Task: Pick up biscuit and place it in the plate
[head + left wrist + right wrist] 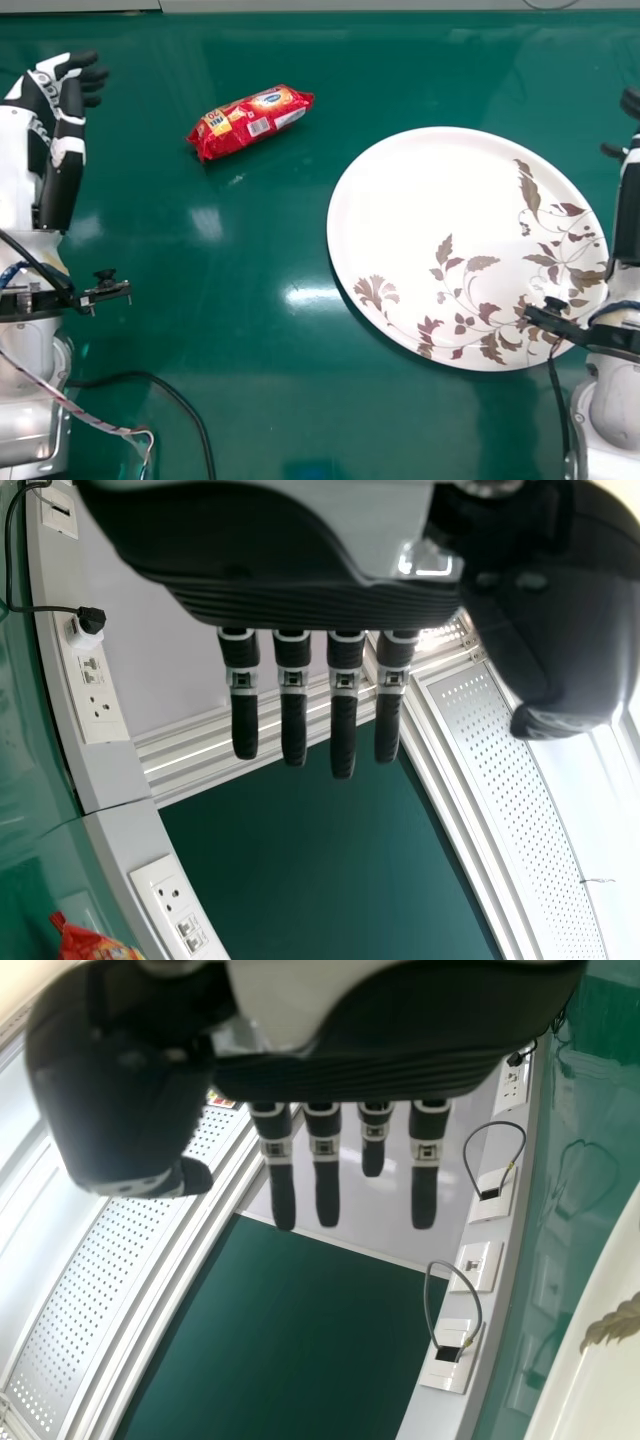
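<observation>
Red biscuit packet (pixel 250 122) lying on green tabletop (pixel 255 345), left of center toward far side in head view, tilted, its right end farther from robot than its left end. Plate (pixel 430 230), white w/ brown leaf-and-flower print, on tabletop to packet's right, nearer robot; packet and plate apart. Left hand (pixel 68 125) at head view's left side, left of packet, not touching it; fingers (pixel 343 720) open, straight, nothing held. Right hand (pixel 632 150) at head view's right edge, just beside plate's right side; fingers (pixel 327 1195) extended, empty. Black cable (pixel 185 405) on tabletop near left arm. Left wrist view: end of packet, white socket panels (pixel 170 905) along gray strip. Right wrist view: part of plate, looped gray cables (pixel 478 1310) at sockets (pixel 455 1360).
</observation>
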Motion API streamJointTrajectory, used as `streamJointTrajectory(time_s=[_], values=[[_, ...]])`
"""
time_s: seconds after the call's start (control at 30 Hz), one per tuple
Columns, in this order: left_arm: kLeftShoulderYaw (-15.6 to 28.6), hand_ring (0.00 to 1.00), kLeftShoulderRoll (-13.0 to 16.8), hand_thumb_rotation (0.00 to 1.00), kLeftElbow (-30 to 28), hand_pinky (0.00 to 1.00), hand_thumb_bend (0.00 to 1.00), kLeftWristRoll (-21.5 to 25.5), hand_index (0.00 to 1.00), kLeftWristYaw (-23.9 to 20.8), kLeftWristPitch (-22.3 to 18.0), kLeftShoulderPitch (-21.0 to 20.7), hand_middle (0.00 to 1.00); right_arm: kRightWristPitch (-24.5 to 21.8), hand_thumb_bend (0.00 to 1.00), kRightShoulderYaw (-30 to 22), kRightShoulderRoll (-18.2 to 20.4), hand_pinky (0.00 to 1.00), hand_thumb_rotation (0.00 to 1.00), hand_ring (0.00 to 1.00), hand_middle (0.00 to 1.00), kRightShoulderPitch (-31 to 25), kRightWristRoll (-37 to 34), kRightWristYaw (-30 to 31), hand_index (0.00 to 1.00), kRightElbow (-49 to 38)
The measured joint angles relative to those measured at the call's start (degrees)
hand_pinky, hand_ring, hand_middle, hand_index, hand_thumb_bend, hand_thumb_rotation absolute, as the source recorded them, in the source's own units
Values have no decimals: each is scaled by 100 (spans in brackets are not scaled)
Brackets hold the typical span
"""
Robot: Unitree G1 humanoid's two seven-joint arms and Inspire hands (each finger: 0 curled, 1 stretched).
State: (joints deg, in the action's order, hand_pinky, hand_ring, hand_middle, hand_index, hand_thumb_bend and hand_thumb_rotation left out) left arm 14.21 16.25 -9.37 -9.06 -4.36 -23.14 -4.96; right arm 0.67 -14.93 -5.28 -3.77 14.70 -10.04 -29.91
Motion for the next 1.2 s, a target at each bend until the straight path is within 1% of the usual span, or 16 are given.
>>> streamJointTrajectory(time_s=[0.07, 0.17, 0.23, 0.27, 0.33, 0.4, 0.47, 0.5, 0.63, 0.7, 0.77, 0.87, 0.93, 1.0, 1.1, 1.2], values=[[-6, 82, 1, 43, -11, 82, 81, 115, 82, 103, 107, -3, 80, 0, 45, -30, 0, 79, 36, 85, 86, 0, -18, 11, 83, 4], [-15, 85, 25, 41, -22, 84, 88, 156, 82, 303, 322, -12, 82, 0, 44, -70, -2, 79, 35, 85, 86, 0, -18, 14, 83, 11], [-15, 85, 46, 41, -22, 83, 90, 183, 82, 389, 392, -39, 82, 0, 43, -79, -8, 79, 35, 85, 86, 0, -17, 29, 83, 11], [-16, 84, 62, 41, -21, 78, 92, 183, 82, 419, 409, -58, 82, 0, 44, -82, -12, 79, 35, 85, 86, 0, -16, 35, 83, 11], [-21, 83, 179, 41, -14, 74, 95, 77, 84, 457, 445, -109, 83, -8, 44, -98, -33, 79, 36, 85, 86, 0, -16, 45, 83, 10], [-38, 82, 359, 38, -5, 72, 99, -106, 86, 541, 528, -174, 85, -23, 45, -115, -54, 77, 38, 85, 86, 0, -16, 51, 82, 11], [-76, 83, 505, 42, 4, 72, 100, -279, 88, 607, 621, -257, 88, -31, 45, -125, -93, 76, 39, 84, 85, 1, -16, 56, 82, 11], [-119, 84, 592, 45, 0, 71, 100, -515, 89, 604, 702, -291, 89, -31, 46, -133, -105, 76, 40, 84, 85, 2, -17, 56, 82, 11], [-289, 86, 961, 44, 20, 75, 100, -1589, 91, 521, 984, -390, 89, -52, 49, -165, -120, 74, 43, 83, 84, 3, -17, 57, 81, 11], [-386, 85, 1074, 45, 76, 75, 100, -1948, 90, 472, 1069, -512, 88, -76, 51, -168, -135, 72, 46, 82, 84, 4, -18, 71, 80, 3], [-485, 83, 1186, 47, 189, 70, 100, -2202, 89, 392, 1046, -665, 88, -144, 51, -170, -139, 71, 47, 81, 83, 4, -12, 91, 80, -34], [-671, 85, 1408, 48, 498, 68, 100, -2361, 89, 352, 964, -970, 90, -213, 53, -176, -153, 71, 49, 81, 83, -3, -11, 121, 80, -76], [-769, 84, 1454, 40, 619, 68, 100, -2355, 89, 461, 1049, -1157, 88, -216, 55, -191, -162, 70, 50, 81, 83, -10, -12, 140, 80, -79], [-893, 84, 1478, 36, 705, 69, 100, -2350, 89, 622, 1199, -1319, 88, -222, 55, -201, -172, 70, 51, 81, 83, -14, -11, 149, 79, -85], [-1090, 85, 1496, 40, 913, 71, 100, -2356, 89, 802, 1386, -1576, 86, -291, 55, -207, -177, 70, 51, 81, 83, -30, -4, 160, 79, -142], [-1285, 84, 1537, 48, 1195, 72, 100, -2363, 88, 829, 1389, -1838, 85, -308, 55, -210, -181, 69, 50, 80, 83, -34, 20, 165, 79, -198]])
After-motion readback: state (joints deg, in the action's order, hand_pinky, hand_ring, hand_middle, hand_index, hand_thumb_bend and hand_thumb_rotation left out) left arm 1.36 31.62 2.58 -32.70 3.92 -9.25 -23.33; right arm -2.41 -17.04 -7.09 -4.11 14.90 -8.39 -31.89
